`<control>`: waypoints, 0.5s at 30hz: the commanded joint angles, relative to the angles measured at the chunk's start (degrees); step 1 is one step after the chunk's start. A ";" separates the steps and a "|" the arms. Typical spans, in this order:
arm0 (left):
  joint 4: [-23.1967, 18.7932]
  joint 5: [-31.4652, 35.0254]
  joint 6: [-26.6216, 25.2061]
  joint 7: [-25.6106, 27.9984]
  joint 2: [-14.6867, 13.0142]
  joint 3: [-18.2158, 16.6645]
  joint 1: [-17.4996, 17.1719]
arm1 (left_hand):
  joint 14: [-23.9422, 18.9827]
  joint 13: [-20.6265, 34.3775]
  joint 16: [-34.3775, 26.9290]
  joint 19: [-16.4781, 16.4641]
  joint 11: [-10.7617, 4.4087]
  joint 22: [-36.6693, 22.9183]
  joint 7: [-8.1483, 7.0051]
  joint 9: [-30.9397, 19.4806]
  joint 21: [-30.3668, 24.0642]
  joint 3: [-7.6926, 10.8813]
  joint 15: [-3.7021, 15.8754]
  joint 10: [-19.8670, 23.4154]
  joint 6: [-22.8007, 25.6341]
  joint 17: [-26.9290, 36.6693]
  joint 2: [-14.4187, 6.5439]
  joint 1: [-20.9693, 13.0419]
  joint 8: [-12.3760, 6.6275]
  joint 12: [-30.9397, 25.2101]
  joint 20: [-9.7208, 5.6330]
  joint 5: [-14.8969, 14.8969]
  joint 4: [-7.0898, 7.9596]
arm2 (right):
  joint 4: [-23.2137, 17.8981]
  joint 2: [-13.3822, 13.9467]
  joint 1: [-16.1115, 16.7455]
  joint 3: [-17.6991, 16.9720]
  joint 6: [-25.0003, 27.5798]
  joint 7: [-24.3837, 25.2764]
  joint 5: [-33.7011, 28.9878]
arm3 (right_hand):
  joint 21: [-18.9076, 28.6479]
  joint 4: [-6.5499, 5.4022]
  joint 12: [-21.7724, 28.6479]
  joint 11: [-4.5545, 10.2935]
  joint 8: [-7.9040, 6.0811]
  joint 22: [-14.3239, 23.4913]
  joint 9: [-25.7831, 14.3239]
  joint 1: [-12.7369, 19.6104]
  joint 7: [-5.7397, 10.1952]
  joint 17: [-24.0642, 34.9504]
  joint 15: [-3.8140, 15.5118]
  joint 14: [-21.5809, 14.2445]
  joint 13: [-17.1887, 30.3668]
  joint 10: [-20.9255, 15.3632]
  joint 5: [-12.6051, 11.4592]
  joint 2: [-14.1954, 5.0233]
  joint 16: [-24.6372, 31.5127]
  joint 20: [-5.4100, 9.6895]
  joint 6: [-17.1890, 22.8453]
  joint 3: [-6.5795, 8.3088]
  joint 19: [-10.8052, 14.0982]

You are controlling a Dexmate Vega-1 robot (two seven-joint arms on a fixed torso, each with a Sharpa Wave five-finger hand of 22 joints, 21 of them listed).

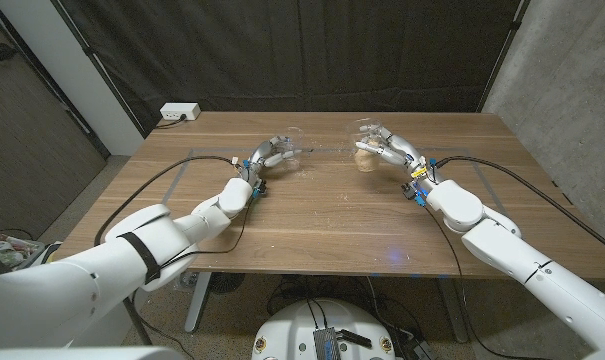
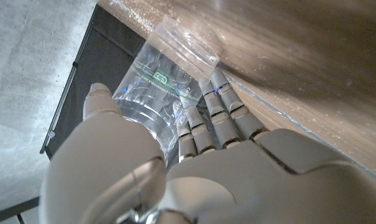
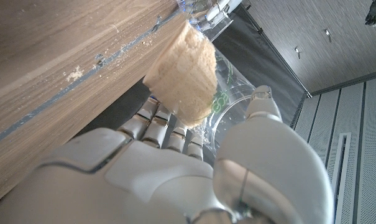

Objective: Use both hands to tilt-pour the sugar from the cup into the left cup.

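Observation:
My left hand [image 1: 266, 157] is partly open around a clear plastic cup [image 1: 288, 146] that stands on the table left of centre; the left wrist view shows the cup [image 2: 156, 87] between thumb and fingers [image 2: 220, 106], with nothing visible inside it. My right hand [image 1: 390, 150] holds a second clear cup [image 1: 366, 140] right of centre. Brown sugar [image 1: 365, 157] fills its lower part. In the right wrist view the sugar [image 3: 181, 71] shows as a tan mass inside the cup [image 3: 228, 93], my right hand [image 3: 175, 168] wrapped around it. The two cups stand apart, a gap between them.
The wooden table [image 1: 312, 215] carries black cables [image 1: 172, 175] running along both arms. A white power strip [image 1: 179, 113] lies at the far left corner. Dark curtains hang behind the table. A few sugar grains [image 3: 73, 73] lie scattered on the wood.

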State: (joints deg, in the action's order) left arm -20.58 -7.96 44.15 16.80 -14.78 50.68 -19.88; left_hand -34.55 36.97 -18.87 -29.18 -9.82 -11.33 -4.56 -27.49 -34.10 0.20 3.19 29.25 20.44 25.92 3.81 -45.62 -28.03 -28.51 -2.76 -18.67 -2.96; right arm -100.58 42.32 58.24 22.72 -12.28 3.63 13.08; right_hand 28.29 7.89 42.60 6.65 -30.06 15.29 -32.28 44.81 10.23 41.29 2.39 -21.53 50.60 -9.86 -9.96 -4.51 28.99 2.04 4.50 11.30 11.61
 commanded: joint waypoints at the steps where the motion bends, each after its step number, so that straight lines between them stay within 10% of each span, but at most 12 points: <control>1: 0.15 -3.23 3.58 -1.36 1.53 -4.55 -2.31 | -1.52 0.51 -0.54 -1.01 0.06 -0.21 0.21 -0.33 -0.57 0.57 7.61 1.13 1.11 0.48 -1.42 -1.13 -0.83 -0.85 -6.00 -0.19 -0.63 | 1.13 -0.34 -0.24 0.15 -0.69 -0.25 0.47 | 0.22 -0.13 -0.09 0.07 -0.27 0.18 -0.24 0.17 0.28 0.18 10.33 -0.41 0.32 -0.40 -0.27 -0.59 -0.28 2.41 0.44 0.24 -0.27; 15: -0.05 -2.36 11.39 0.97 1.43 -6.77 -5.55 | -2.15 1.29 -0.28 -1.22 0.35 -0.37 0.58 -0.85 -0.85 0.83 7.49 1.14 0.91 1.07 -2.46 -2.72 -1.24 -1.62 -5.87 0.10 -1.07 | 3.83 -1.72 -0.71 0.51 -4.20 -0.24 0.43 | 0.50 0.00 -0.20 -0.29 -0.08 0.14 -0.38 0.27 0.14 0.48 10.25 -0.83 0.69 -0.60 -0.28 -0.47 -0.23 2.06 0.41 0.26 -0.12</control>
State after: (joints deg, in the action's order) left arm -20.48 -10.55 49.03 15.99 -13.51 45.88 -22.98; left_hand -36.14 37.96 -19.23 -30.29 -9.83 -11.61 -4.46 -28.05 -34.59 0.90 3.57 30.67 21.57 26.72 1.62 -47.82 -29.05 -29.77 -2.65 -18.63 -3.66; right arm -98.58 41.52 57.90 22.94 -14.23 3.53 13.48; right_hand 28.29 7.90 42.51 6.46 -30.02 15.29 -32.55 44.90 10.23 41.56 2.58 -21.74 51.10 -10.04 -9.94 -4.59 28.99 2.04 4.50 11.30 11.61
